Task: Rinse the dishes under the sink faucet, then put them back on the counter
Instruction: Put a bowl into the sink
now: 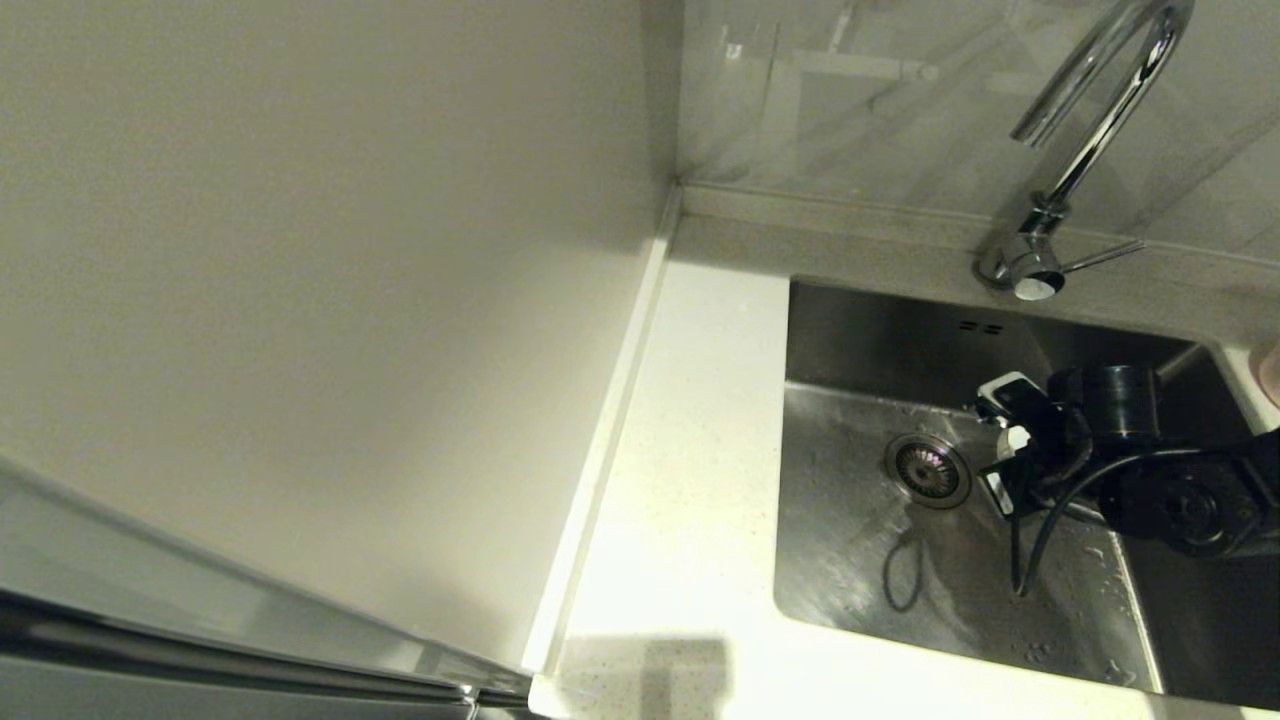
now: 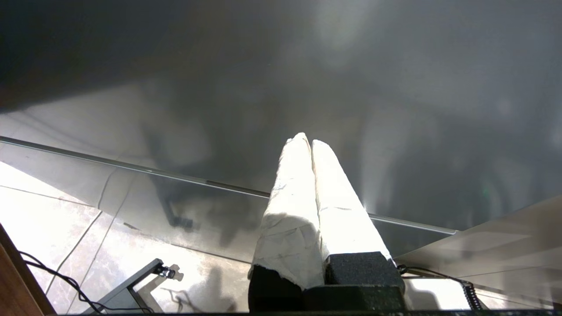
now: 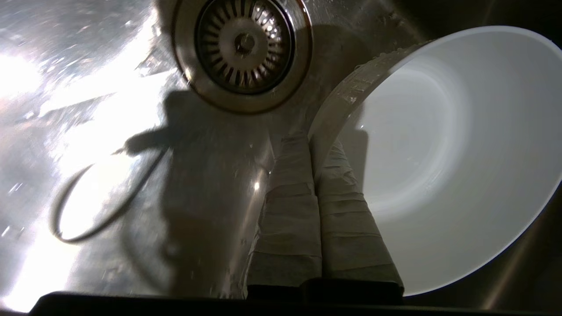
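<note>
My right gripper (image 3: 312, 140) is low inside the steel sink (image 1: 860, 540), just right of the round strainer drain (image 1: 928, 468). Its taped fingers are shut on the rim of a white bowl (image 3: 439, 145), held tilted on edge with its wet hollow facing the wrist camera. In the head view the black wrist (image 1: 1110, 440) hides most of that bowl. The chrome faucet (image 1: 1100, 110) arches above the back of the sink; no water runs from it. My left gripper (image 2: 307, 141) is shut on nothing, parked out of the head view. The other bowls are mostly out of view.
White speckled counter (image 1: 690, 450) lies left of the sink, bounded by a wall panel (image 1: 300, 300). The faucet's thin lever (image 1: 1100, 258) points right. A pale pink edge (image 1: 1272, 368) shows at the right border. Water drops lie on the sink floor.
</note>
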